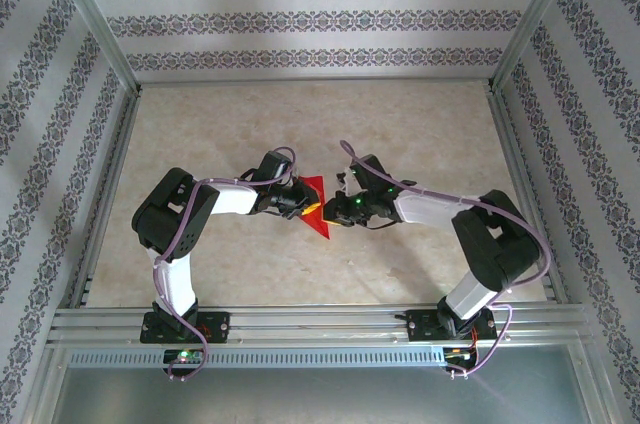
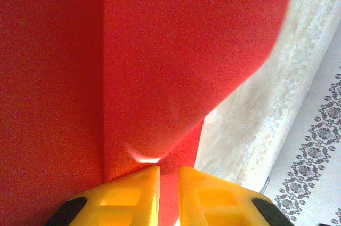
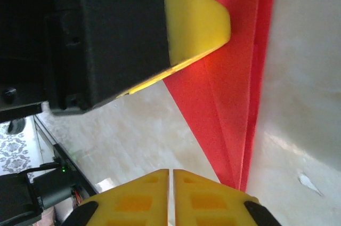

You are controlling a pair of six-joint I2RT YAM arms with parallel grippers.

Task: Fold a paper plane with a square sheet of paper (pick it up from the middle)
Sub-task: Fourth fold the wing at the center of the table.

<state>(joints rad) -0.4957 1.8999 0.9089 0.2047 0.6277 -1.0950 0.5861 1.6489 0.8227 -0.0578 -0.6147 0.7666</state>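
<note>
Between the yellow fingers [image 2: 133,191] of the left gripper [image 2: 169,175], we've got the red paper plane [image 2: 160,66] sitting loosely, its folds fanning out ahead of the tips. Just beside the plane's sharp tip, our right gripper [image 3: 171,177] sits closed, pads together, holding nothing.
</note>
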